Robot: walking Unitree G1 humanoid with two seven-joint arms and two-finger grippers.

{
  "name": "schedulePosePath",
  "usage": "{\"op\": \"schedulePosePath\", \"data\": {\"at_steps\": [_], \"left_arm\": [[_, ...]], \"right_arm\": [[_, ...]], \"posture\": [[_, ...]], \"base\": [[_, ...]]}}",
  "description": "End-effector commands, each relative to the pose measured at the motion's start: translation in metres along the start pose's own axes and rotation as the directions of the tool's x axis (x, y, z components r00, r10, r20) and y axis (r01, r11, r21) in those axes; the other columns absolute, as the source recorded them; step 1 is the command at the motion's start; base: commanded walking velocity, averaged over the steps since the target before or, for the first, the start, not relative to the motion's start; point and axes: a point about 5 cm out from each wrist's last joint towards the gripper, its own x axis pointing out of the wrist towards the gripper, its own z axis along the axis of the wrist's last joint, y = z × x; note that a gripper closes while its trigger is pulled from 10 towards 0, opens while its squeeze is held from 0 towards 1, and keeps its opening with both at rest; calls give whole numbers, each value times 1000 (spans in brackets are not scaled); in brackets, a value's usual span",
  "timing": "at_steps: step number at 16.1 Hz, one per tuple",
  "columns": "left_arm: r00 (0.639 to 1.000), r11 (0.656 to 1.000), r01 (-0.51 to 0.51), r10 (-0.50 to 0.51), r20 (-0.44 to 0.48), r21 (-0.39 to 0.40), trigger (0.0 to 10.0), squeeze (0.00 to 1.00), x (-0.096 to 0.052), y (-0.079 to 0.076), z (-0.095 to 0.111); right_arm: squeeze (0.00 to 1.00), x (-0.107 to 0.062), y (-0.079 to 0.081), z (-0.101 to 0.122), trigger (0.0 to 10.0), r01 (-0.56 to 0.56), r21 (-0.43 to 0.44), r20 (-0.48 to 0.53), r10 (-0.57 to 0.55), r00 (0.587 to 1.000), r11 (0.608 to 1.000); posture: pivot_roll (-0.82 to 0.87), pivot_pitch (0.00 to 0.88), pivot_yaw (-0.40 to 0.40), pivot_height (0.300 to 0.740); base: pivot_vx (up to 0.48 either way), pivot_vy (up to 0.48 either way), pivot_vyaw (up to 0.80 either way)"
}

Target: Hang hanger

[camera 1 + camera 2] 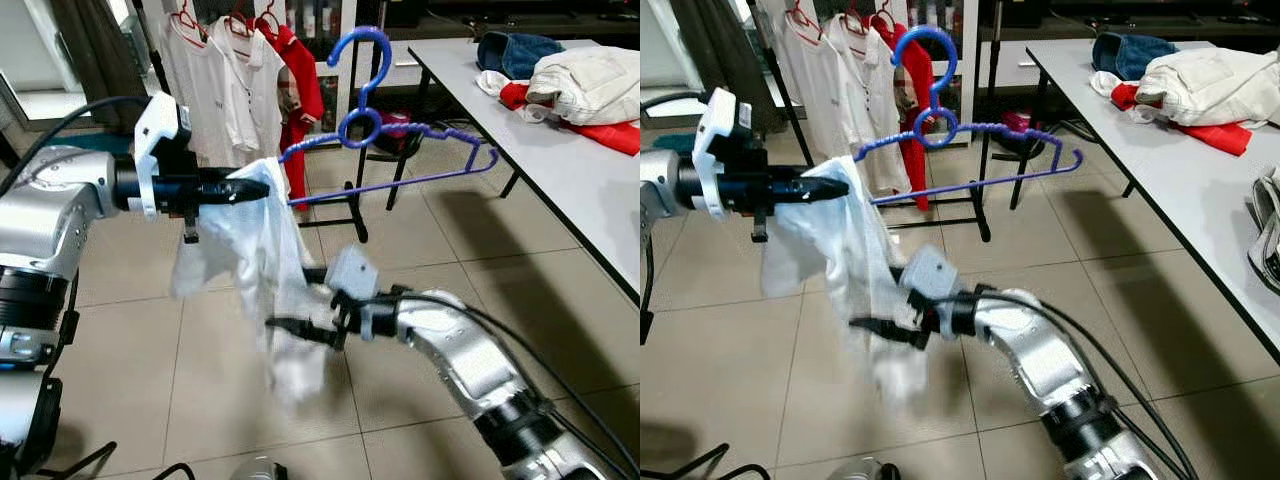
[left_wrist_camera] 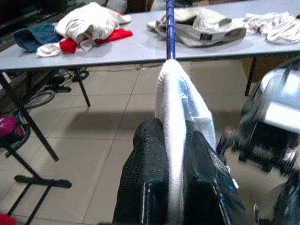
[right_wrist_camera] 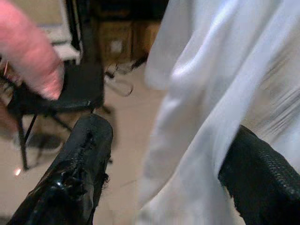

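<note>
Left eye view: the left claw (image 1: 255, 188) is clamped shut on the shoulder end of a blue hanger (image 1: 390, 160) where a white garment (image 1: 270, 270) is draped over it, holding both up in the air above the tiled floor (image 1: 200, 330); the left wrist view shows its two black fingers (image 2: 145, 164) pinching the white cloth with the blue bar running on away from them; the right claw (image 1: 290, 328) sits lower, its fingers spread wide with the hanging cloth between them, and whether they touch the fabric I cannot tell; the garment is only on one arm of the hanger, so I judge the step in hand to be dressing the hanger, not yet the hanging itself; the next move likely calls for the right claw to draw the loose cloth toward the bare far arm, then for the hook to be carried to the clothes rack (image 1: 240, 60) behind, where white and red shirts already hang; the hanger's long axis runs roughly level from the left claw toward the robot's right, rising slightly, with its hook pointing up; the table (image 1: 560, 170) with piled clothes stands well apart to the right.
</note>
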Motion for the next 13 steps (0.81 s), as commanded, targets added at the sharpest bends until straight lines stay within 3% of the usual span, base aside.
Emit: {"op": "schedulePosePath", "data": {"at_steps": [1, 3, 4, 6, 8, 9, 10, 11, 13], "left_arm": [[999, 997, 12, -16, 49, 70, 0, 0, -1, 0, 23], [998, 996, 30, -34, 54, 81, 0, 0, 0, -1, 31], [998, 996, 29, -33, 52, 84, 0, 0, -2, 0, 33], [999, 996, 15, -19, 39, 91, 0, 0, -6, 2, 34], [1000, 995, -17, 15, 18, 97, 0, 0, -14, 5, 33], [1000, 995, -29, 29, 3, 95, 0, 0, -18, 5, 31], [999, 995, -33, 33, -2, 93, 0, 0, -19, 5, 30], [999, 995, -43, 44, -10, 86, 0, 0, -22, 4, 27], [999, 996, -47, 48, -11, 80, 0, 0, -24, 3, 25]], "right_arm": [[0, 6, 1, -6, 5725, -23, -15, -33, 23, 999, 1000], [0, 17, -4, -18, 5373, -28, -6, -92, 28, 995, 1000], [0, 20, -6, -22, 5647, -25, 1, -108, 25, 994, 1000], [0, 20, -8, -30, 4863, -31, -2, -142, 30, 989, 1000], [0, 7, -13, -47, 4000, -9, 2, -196, 9, 981, 1000], [0, -7, -20, -57, 3098, 32, 25, -225, -25, 974, 999], [0, -13, -22, -61, 2980, 48, 34, -238, -39, 970, 998], [0, -39, -31, -75, 0, 103, 62, -285, -81, 955, 993], [0, -58, -36, -84, 0, 133, 68, -321, -105, 941, 989]], "posture": [[0, 0, 65, 740], [9, 0, 63, 740], [12, 0, 61, 740], [15, 0, 57, 740], [16, 0, 55, 740], [14, 0, 56, 740], [13, 0, 57, 740], [11, 0, 55, 740], [4, 0, 56, 740]], "base": [[0, 0, 0], [0, 0, 0], [0, 0, 0], [0, 0, 0], [0, 0, 0], [0, 0, 0], [0, 0, 0], [0, 0, 0], [0, 0, 0]]}}
